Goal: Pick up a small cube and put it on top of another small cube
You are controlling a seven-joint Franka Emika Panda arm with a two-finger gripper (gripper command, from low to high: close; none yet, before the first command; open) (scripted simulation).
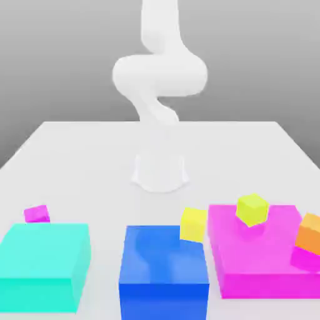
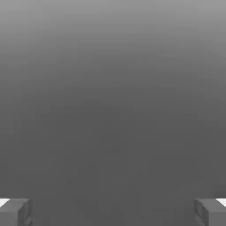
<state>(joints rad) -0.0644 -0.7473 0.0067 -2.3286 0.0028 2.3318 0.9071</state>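
Several small cubes lie on the white table. A small magenta cube (image 1: pixel 37 214) sits behind the big cyan block. A yellow cube (image 1: pixel 194 225) leans at the blue block's far right corner. A yellow-green cube (image 1: pixel 252 209) rests tilted on the big magenta block. An orange cube (image 1: pixel 309 234) sits at that block's right edge. In the hand view my gripper (image 2: pixel 113 212) is open, its grey fingertips (image 2: pixel 15 212) far apart, with nothing but grey backdrop between them.
Three big blocks line the front of the table: cyan (image 1: pixel 44 262) on the exterior view's left, blue (image 1: pixel 164 269) in the middle, magenta (image 1: pixel 259 259) on the right. The white arm's base (image 1: pixel 160 170) stands mid-table, and the arm (image 1: pixel 160 75) rises above it.
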